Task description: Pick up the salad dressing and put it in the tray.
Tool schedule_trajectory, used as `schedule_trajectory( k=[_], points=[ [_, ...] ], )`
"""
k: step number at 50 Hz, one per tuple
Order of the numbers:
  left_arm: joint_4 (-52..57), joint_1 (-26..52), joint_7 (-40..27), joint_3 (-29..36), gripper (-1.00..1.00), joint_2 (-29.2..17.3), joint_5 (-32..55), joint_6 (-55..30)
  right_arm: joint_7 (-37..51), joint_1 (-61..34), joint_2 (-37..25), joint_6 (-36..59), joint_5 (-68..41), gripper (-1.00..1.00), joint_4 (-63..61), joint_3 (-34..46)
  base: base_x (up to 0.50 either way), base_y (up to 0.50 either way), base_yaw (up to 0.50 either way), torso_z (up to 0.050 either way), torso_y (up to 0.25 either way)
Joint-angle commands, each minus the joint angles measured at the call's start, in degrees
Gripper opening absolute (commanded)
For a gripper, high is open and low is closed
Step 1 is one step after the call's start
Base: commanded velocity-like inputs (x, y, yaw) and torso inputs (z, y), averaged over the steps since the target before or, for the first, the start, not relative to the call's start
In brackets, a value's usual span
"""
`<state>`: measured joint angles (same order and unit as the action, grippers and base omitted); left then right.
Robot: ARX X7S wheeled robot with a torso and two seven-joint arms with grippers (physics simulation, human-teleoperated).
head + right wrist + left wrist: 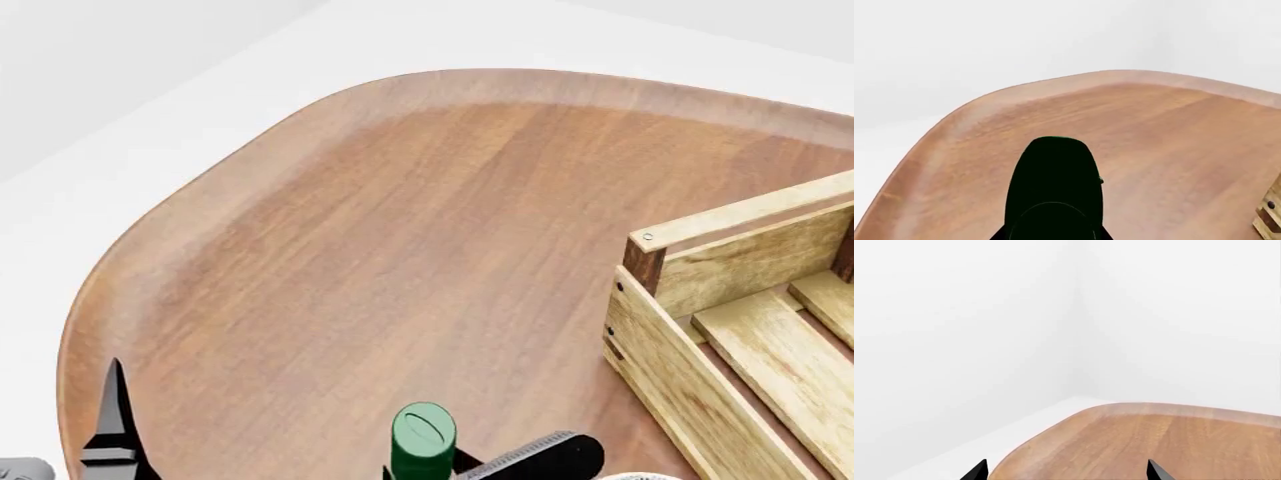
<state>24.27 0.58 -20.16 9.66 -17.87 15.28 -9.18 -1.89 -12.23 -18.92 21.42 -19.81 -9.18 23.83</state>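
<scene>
Right hand [461,468] sits at the near edge of the head view, gripping the salad dressing [423,440], whose dark-green cap stands upright between the black fingers [541,457] and fills the near part of the right wrist view. To its right, well apart, the pale-wood tray [694,300] rests on the rounded wooden surface [400,230], one dark corner post showing. Left hand [1066,471] hovers over the surface's near left rim with its two tips spread and nothing between them.
</scene>
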Motion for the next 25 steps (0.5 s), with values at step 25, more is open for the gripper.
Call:
schedule_trajectory(
  k=[25],
  points=[
    [-0.33,0.28,-0.45,0.71,1.00,-0.48,0.39,0.15,11.59,-1.32,-6.44,9.85,-5.89,-1.00,-24.91,-14.72,0.00,0.00,0.00,0.000,0.000]
  ],
)
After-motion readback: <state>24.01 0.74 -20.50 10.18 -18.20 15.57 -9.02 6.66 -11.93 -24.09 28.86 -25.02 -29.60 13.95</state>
